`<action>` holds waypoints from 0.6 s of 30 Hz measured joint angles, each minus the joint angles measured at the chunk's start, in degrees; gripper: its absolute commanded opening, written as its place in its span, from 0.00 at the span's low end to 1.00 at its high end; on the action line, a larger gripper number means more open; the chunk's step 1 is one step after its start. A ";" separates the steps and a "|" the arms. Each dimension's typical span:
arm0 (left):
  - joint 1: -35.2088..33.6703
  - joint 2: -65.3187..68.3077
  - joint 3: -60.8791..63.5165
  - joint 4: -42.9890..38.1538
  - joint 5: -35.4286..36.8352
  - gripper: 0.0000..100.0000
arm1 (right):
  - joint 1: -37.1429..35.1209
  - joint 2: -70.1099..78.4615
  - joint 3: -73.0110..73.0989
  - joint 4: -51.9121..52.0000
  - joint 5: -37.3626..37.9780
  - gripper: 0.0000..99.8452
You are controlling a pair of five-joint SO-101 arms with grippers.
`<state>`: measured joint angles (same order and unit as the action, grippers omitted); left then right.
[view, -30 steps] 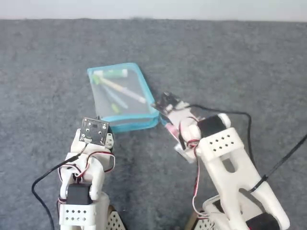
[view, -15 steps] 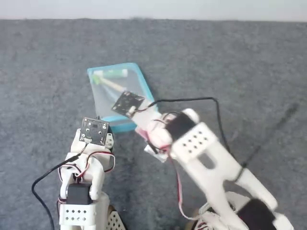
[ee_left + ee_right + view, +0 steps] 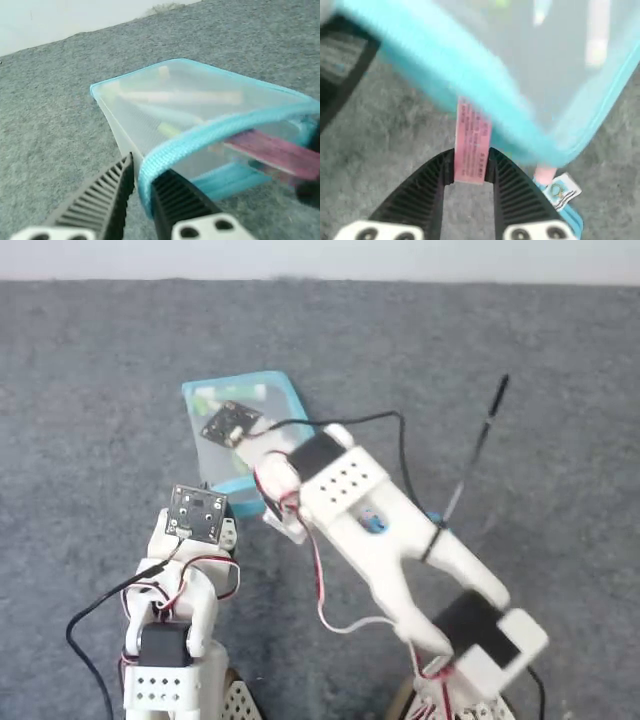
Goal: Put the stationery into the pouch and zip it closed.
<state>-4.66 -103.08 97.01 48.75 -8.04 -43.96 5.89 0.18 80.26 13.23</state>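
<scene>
The left gripper (image 3: 143,175) is pinching the teal zip edge of the pouch (image 3: 190,115), probably the best hold on such soft, floppy mesh, as it is lying on the grey mat (image 3: 560,360) just ahead. The right gripper (image 3: 470,156) is clamping a thin, light pink strip (image 3: 472,135) at the pouch mouth, with open mat spreading rightward.

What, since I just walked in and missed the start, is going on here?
A see-through pouch is being packed with stationery. The left claw pinches the blue zipper edge at the pouch's mouth. The right claw grips a pink strip whose far end is at that open mouth. Pens lie inside already, and the zip is not yet closed.
</scene>
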 measured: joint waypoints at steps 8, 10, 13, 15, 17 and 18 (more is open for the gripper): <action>0.09 0.00 0.00 0.09 0.00 0.01 | 3.16 10.37 -18.02 7.30 -2.37 0.01; 0.09 0.00 0.00 0.09 0.26 0.01 | 3.16 12.22 -22.51 9.49 -2.37 0.01; 1.58 0.00 0.00 0.97 -1.23 0.01 | 3.43 14.77 -28.04 11.43 -2.37 0.01; 2.29 0.00 0.00 1.49 -2.11 0.01 | 3.43 16.53 -30.68 12.04 -2.46 0.02; 2.46 0.00 0.00 1.76 -2.46 0.01 | 3.69 18.11 -32.53 12.04 -2.55 0.07; 2.46 0.00 0.00 1.76 -2.55 0.01 | 3.69 18.64 -33.41 12.04 -2.55 0.10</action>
<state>-2.20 -103.08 97.01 50.51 -10.59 -40.26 24.53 -33.23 92.31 10.68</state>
